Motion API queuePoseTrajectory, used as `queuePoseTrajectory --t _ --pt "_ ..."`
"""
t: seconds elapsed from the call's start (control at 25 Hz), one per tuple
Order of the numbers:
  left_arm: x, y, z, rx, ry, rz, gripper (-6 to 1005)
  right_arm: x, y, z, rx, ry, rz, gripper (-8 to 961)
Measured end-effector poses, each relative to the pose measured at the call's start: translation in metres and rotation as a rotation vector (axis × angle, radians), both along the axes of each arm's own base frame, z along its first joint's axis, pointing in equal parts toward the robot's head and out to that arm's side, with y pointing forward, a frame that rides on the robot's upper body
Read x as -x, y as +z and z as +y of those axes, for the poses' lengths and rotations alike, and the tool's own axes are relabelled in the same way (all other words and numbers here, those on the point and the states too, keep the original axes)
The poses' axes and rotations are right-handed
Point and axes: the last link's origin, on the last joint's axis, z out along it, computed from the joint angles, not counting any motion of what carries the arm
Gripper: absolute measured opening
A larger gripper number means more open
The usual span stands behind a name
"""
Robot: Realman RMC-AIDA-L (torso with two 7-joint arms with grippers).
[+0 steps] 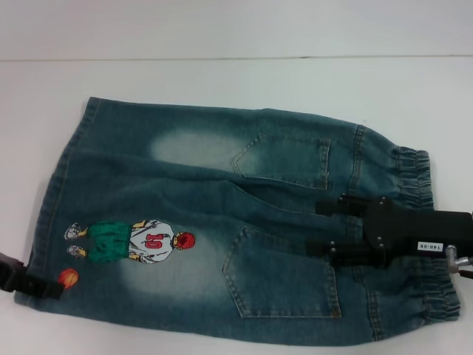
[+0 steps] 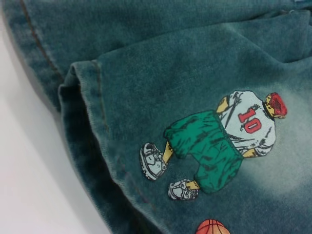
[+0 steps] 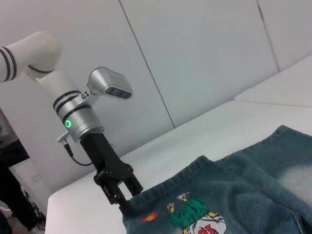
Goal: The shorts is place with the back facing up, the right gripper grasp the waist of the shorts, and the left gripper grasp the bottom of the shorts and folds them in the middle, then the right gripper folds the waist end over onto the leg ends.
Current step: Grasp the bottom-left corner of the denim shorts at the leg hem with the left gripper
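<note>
A white table (image 1: 222, 81) is seen, spreading toward twelve o'clock, where a pale wall (image 1: 236, 26) is met.

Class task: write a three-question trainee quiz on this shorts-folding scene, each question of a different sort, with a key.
1. True or false: the shorts lie with their back pockets facing up.
2. Which gripper is at the leg hems beside the orange basketball patch? A) left gripper B) right gripper
3. Fill in: the embroidered player wears number ___.

Key: 1 true; 2 A; 3 10.
</note>
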Motion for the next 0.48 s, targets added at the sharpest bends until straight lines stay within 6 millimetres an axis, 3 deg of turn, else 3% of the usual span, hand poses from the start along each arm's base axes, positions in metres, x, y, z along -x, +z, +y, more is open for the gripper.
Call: queuePoseTrajectory --t 0.12,0.36,0.44,0.48 --pt "0.0001 0.0013 0.0017 -0.010 0.015 0.004 798 0.0001 0.0003 0.0003 -0.001 0.000 0.000 899" --pt "0.0045 0.0058 0.0056 -0.042 0.052 0.036 616 -0.0008 0.0012 0.0002 -0.004 -0.002 -0.001 899" --pt "0.0043 0.0046 0.0054 -0.038 0.049 0.035 371 -0.0010 0.0012 0.0000 -0.004 -0.003 0.000 899" --pt "0.0042 0.0043 0.0054 -0.037 0.048 0.034 333 -0.0013 0.0012 -0.0005 -0.003 -0.004 0.000 899"
